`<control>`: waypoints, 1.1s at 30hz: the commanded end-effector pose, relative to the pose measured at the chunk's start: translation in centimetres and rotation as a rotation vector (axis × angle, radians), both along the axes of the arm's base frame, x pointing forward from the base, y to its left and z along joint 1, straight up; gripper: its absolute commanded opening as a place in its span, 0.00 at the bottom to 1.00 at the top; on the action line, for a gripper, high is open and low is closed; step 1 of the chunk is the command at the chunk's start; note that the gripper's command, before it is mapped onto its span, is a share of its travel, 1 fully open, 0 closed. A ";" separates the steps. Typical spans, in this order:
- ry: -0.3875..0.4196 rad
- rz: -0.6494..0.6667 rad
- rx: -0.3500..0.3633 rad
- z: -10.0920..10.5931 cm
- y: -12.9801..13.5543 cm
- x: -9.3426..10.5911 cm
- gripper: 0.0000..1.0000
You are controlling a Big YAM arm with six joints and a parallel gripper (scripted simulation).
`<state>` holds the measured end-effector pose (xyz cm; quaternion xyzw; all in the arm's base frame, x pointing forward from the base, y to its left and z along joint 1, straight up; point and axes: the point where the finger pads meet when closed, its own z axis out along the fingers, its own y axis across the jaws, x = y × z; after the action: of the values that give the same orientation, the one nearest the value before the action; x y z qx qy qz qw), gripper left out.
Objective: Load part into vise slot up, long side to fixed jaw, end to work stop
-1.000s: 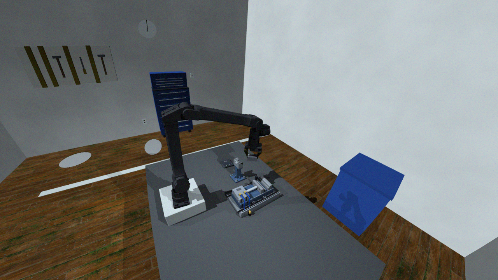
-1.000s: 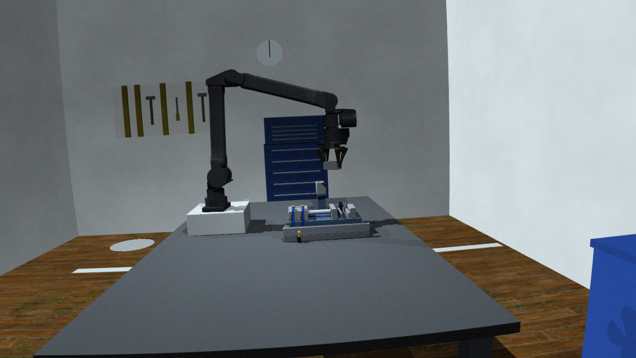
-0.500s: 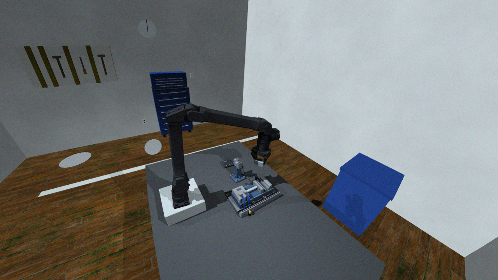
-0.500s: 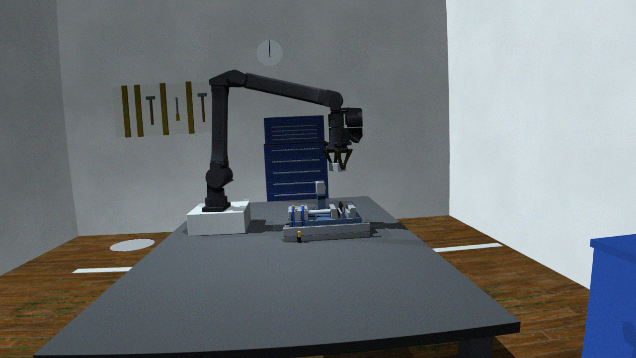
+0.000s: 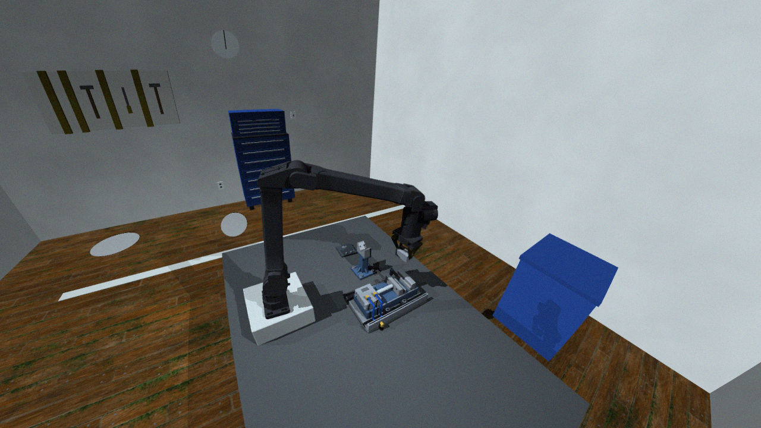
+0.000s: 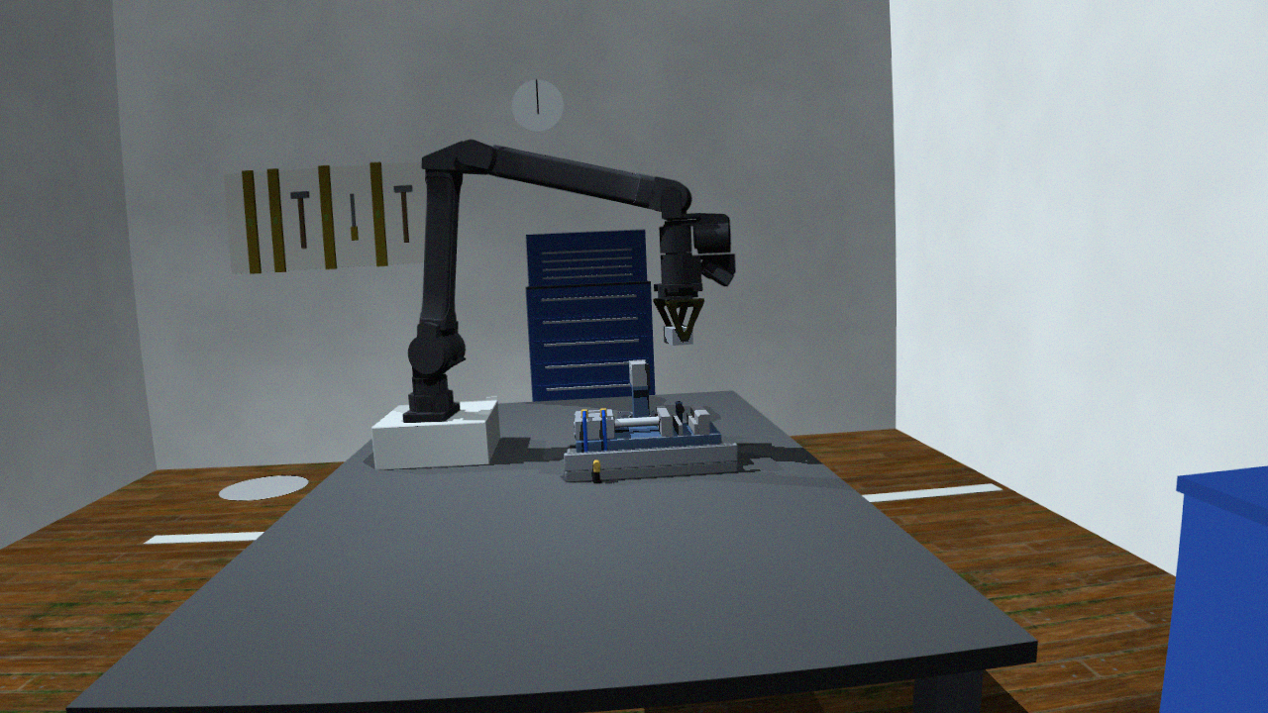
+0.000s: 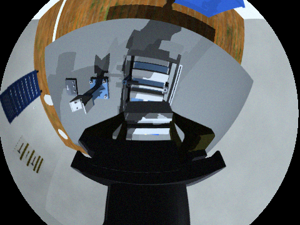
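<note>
Standing near the open vise (image 5: 390, 292) (image 6: 651, 434) on the counter (image 5: 415, 361) (image 6: 549, 567) are the V-block on its blue post (image 5: 364, 260) (image 6: 639, 390) and, past it, the infeed plate (image 5: 346, 249) (image 7: 71, 87). My arm (image 5: 351, 183) (image 6: 567, 177) reaches out high and bends down at the wrist, my fingers (image 5: 407, 249) (image 6: 680, 321) pinching the part (image 5: 402, 254) (image 6: 678, 336) (image 7: 149, 118) well above the counter. I can't make out its slot, and my own gripper body blocks some of the wrist view.

Your arm (image 5: 355, 183) (image 6: 567, 177) was matte charcoal to black, with long, smooth, slab-sided links and rounded joint housings. Your wrist carried a stubby dark cylinder (image 5: 430, 211) (image 6: 711, 232). Your gripper (image 5: 406, 253) (image 6: 681, 335) (image 7: 148, 113) had angular dark fingers, open-framed like triangles, showing olive-brown where light caught them.
</note>
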<state>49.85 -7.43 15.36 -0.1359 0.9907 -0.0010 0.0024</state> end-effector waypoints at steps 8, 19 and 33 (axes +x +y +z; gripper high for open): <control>-0.030 -0.153 -0.005 1.6 -2.5 1.8 0.00; -0.026 -0.184 -0.004 1.4 -3.0 1.6 0.00; -0.033 -0.178 -0.004 1.8 -2.8 1.6 0.00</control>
<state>50.06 -9.40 15.35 -0.0577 0.9983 -0.0007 0.0015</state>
